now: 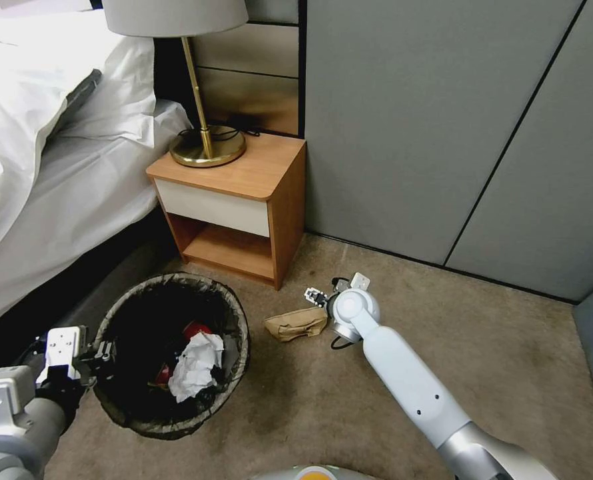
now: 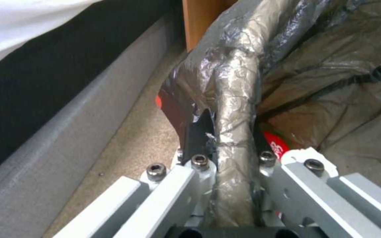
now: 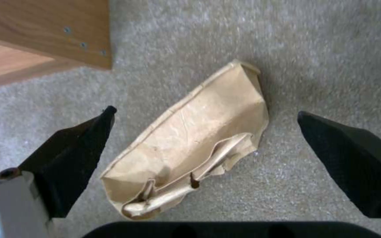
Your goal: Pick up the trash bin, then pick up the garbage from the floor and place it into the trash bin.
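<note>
Garbage, a tan paper bag [image 3: 190, 148], lies on the carpet at frame centre between my right gripper's [image 3: 203, 158] wide-spread fingers [image 3: 67, 155]; my left gripper [image 2: 232, 155] clamps the trash bin [image 1: 240, 320] rim at lower left.

The paper bag [image 3: 190, 145] is plain tan with paler creases. The trash bin [image 1: 233, 313] wears a dark brown-black liner, glossy grey-brown at close range. Inside lie a white tissue wad [image 1: 195, 365] and a red wrapper [image 1: 194, 329] (white lettering shows on red in the left wrist view). The carpet [image 1: 496, 360] is speckled beige. The nightstand [image 1: 243, 200] is orange-brown wood with a white drawer front; the lamp base [image 1: 207, 148] is brass-gold. The wall panels [image 1: 443, 120] are grey, and the bedding [image 1: 50, 120] is white.
</note>
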`<state>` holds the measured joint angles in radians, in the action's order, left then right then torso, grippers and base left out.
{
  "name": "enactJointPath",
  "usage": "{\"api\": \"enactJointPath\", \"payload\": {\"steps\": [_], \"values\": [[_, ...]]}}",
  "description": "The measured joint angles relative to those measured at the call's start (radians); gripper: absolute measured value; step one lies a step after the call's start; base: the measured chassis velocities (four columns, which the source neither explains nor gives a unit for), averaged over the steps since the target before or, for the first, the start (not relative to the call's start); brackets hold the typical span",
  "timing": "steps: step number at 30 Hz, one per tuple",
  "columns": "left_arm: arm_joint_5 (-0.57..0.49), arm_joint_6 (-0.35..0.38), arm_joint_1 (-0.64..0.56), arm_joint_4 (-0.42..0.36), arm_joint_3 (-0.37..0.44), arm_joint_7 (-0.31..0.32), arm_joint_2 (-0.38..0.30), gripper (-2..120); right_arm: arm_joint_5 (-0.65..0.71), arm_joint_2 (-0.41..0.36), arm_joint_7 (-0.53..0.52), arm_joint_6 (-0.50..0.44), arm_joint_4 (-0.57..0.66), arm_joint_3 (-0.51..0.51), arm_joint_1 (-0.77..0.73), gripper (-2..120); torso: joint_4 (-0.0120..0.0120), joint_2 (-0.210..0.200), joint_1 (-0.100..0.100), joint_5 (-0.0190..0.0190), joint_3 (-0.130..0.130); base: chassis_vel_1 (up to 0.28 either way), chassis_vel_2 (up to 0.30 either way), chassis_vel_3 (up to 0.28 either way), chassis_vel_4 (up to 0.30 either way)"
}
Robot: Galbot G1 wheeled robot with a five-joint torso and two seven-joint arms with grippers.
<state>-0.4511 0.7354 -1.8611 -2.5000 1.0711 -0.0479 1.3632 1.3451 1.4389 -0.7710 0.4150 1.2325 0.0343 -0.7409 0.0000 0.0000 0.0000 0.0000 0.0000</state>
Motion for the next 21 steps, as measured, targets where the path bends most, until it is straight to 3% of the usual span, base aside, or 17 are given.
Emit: {"api": "enactJointPath", "payload": {"steps": [21], "values": [[0.007,0.000,-0.004,0.000,-0.010,-0.001,-0.001,1,-0.016,0.066,0.056,-0.028,-0.199,0.013,0.036,100,0.0000,0.000,0.000,0.0000,0.000,0.000,0.000,0.000,0.000]]}}
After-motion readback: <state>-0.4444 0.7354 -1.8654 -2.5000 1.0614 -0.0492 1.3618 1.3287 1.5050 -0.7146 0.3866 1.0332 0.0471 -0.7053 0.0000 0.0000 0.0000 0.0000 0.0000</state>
